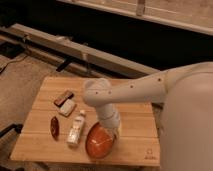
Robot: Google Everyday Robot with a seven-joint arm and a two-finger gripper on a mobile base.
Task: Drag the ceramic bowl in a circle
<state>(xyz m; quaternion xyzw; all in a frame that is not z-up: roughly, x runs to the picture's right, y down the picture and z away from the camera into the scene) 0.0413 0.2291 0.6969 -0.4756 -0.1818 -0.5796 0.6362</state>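
No text, brand or number can be read anywhere. A small square mark with faint lettering [148, 155] sits at the near right corner of the light wooden slatted table [135, 112], but its characters cannot be made out. The white plastic bottle lying on its side [76, 129] carries a label too blurred to read. The robot's white two-finger gripper [113, 132], shut at the rim of the glossy orange-red ceramic bowl [98, 142], bears no legible marking.

Gripper [114, 134] shut, holding ceramic bowl by its right rim, near table's [135, 117] front edge. Left of bowl, just beside: bottle [76, 129].
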